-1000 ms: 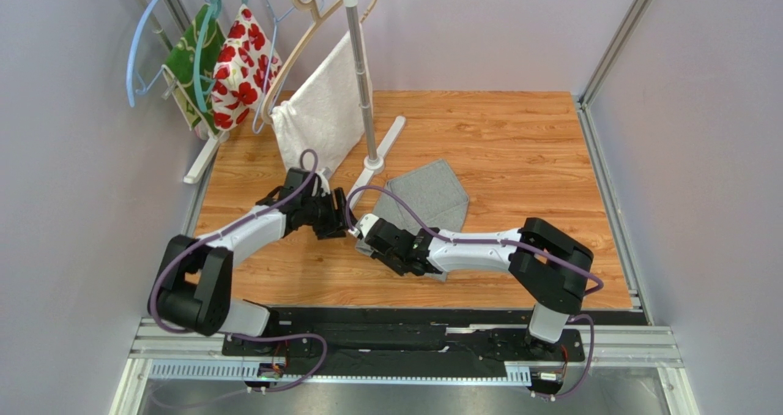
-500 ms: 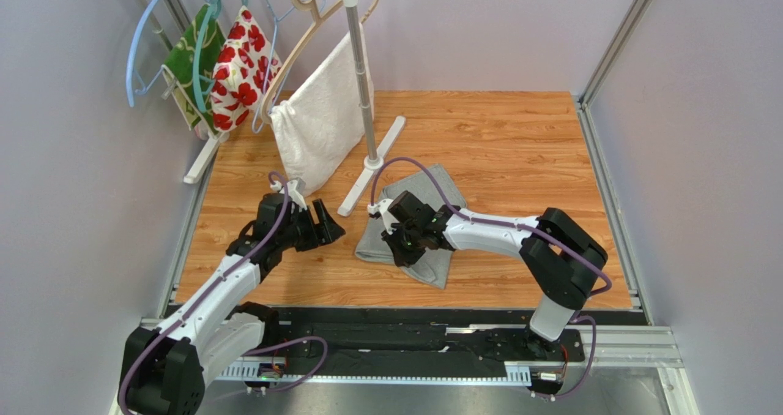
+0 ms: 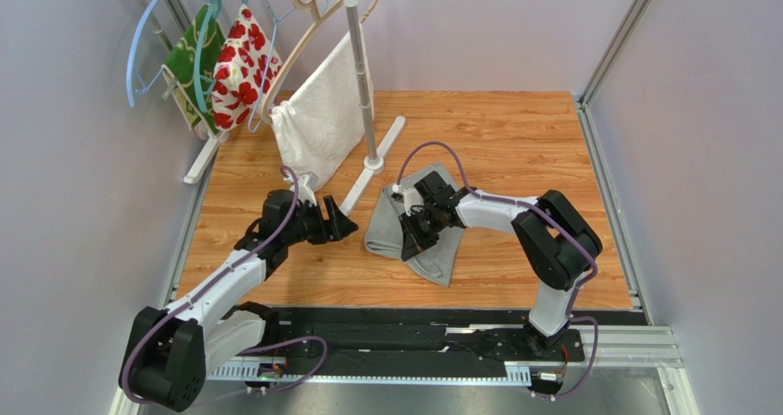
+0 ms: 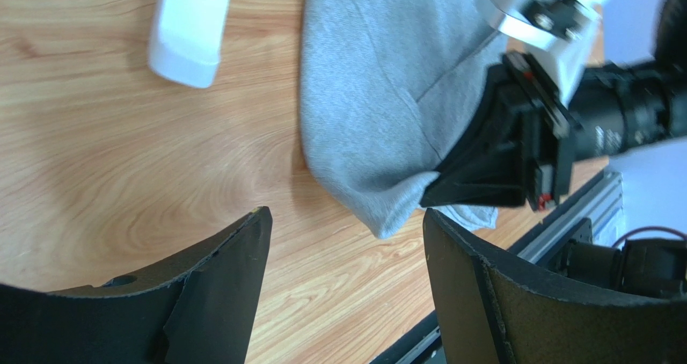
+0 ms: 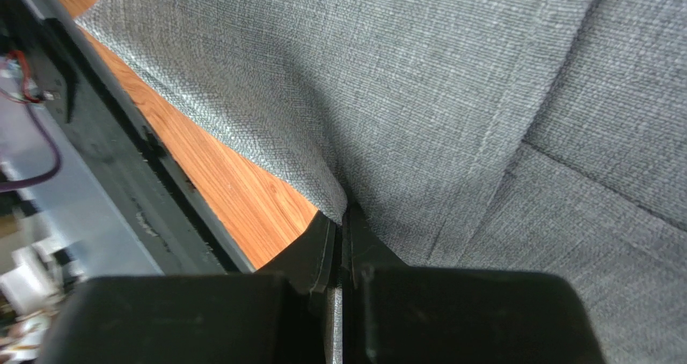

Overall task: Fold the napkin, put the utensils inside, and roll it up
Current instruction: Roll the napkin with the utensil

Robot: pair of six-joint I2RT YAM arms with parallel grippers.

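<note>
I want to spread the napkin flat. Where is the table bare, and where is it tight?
Bare: the far right of the table, from the napkin across to the side rail. Tight: far left, around the rack foot and towel, and between the left gripper and napkin.

White towel point(image 3: 317, 126) hangs from rack point(image 3: 359, 75) (flowered fabric point(image 3: 241, 61) nearby).

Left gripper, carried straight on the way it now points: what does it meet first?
Probably the napkin, at its folded edge beside where the right gripper pinches it. The left gripper height is unclear.
</note>
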